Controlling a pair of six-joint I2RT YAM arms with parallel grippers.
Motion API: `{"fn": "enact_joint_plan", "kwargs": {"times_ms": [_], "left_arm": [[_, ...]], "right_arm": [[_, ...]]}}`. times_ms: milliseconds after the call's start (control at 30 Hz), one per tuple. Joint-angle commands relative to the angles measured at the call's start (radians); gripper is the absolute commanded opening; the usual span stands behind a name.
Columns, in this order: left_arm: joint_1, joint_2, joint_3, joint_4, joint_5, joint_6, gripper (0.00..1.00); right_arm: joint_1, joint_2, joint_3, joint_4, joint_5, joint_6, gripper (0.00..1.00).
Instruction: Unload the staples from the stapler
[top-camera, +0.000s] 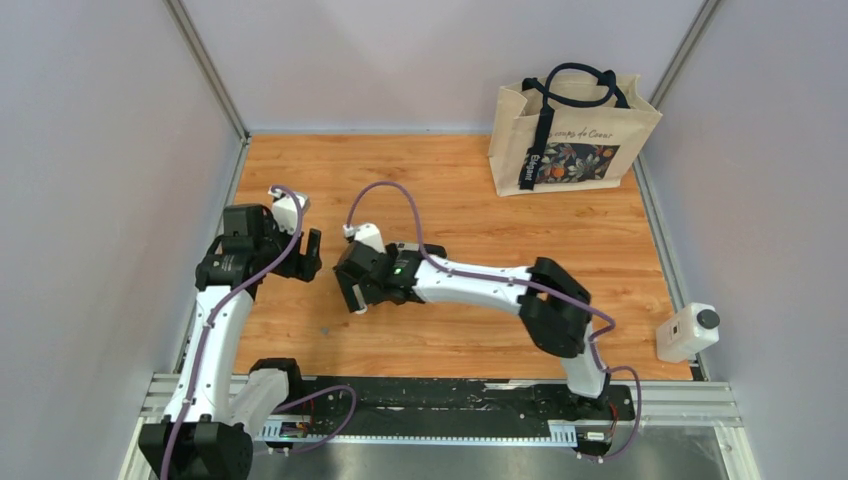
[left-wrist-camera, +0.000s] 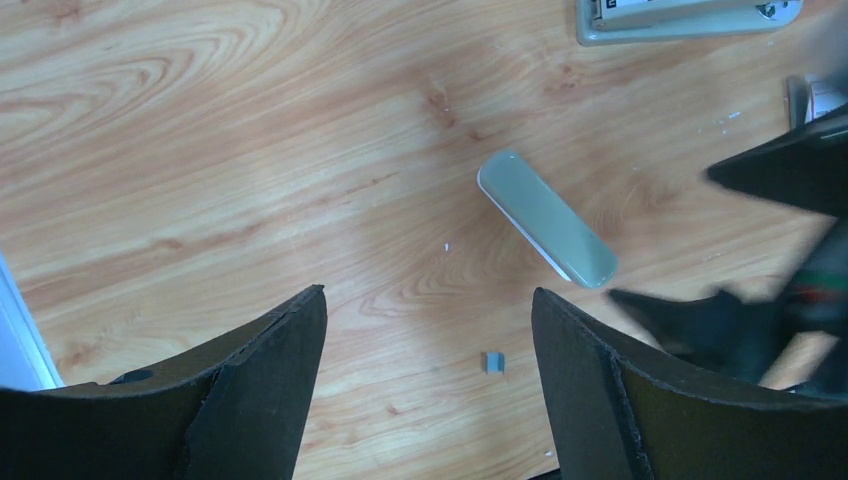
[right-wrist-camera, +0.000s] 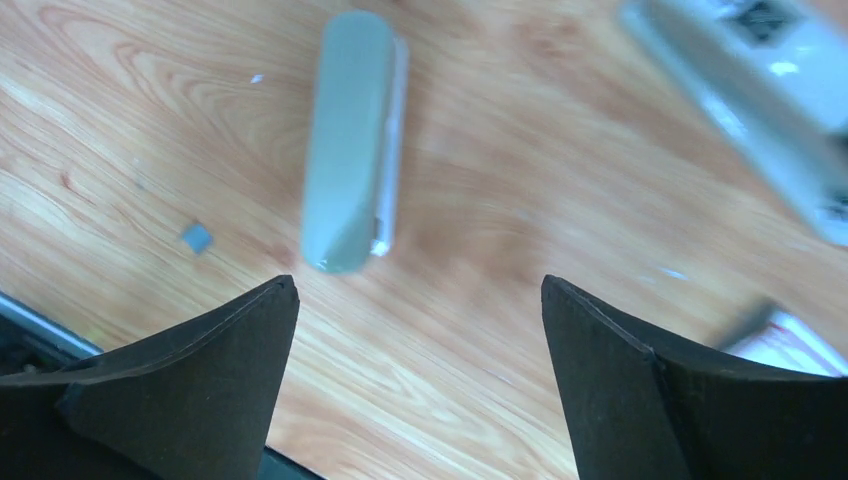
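Left claw (left-wrist-camera: 428, 295) and right claw (right-wrist-camera: 420, 285) gape wide, empty, over grey-green oblong (left-wrist-camera: 545, 218); stapler (left-wrist-camera: 690, 15) lies near.

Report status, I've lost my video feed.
Left end effector open, empty. Right end effector open, empty. Stapler flat on table, untouched. Grey scrap beside grey-green oblong, apart.

The desk (top-camera: 470, 190) is wood-grained and smooth, with a soft sheen. The oblong (left-wrist-camera: 545, 232) has a smooth satin grey-green shell that looks like plastic, with a white strip along one edge. The left tool (left-wrist-camera: 428, 292) and right tool (right-wrist-camera: 418, 280) are matt black, faintly rough at the edges. The bag (top-camera: 572, 135) is coarse undyed cloth.
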Motion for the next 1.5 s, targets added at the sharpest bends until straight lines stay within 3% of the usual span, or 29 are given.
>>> {"fn": "enact_joint_plan", "kwargs": {"times_ms": [0,233,500,633,800,1100,1200,1467], "left_arm": [[-0.019,0.023,0.036,0.004,0.005,-0.036,0.84],[-0.218,0.102,0.027,0.041,-0.095,0.016,0.84],[-0.263,0.200,0.029,0.104,-0.072,-0.026,0.84],[-0.343,0.241,0.036,0.125,-0.113,-0.032,0.84],[-0.355,0.306,0.059,0.134,-0.107,-0.061,0.84],[-0.357,0.283,0.041,0.150,-0.073,-0.085,0.85],[-0.357,0.275,0.043,0.133,-0.076,-0.095,0.85],[-0.357,0.290,0.055,0.113,-0.090,-0.095,0.87]], "right_arm": [[-0.110,-0.266,-0.137,0.046,0.029,-0.139,0.96],[-0.294,-0.372,-0.267,0.050,-0.071,-0.403,0.97],[-0.362,-0.254,-0.220,0.018,-0.141,-0.601,0.97],[-0.371,-0.242,-0.203,0.023,-0.175,-0.655,0.97],[-0.397,-0.202,-0.174,0.012,-0.221,-0.667,0.97],[-0.400,-0.124,-0.152,0.010,-0.278,-0.684,0.94],[-0.400,-0.115,-0.156,0.021,-0.295,-0.677,0.91],[-0.400,-0.099,-0.149,0.055,-0.296,-0.663,0.67]]}}
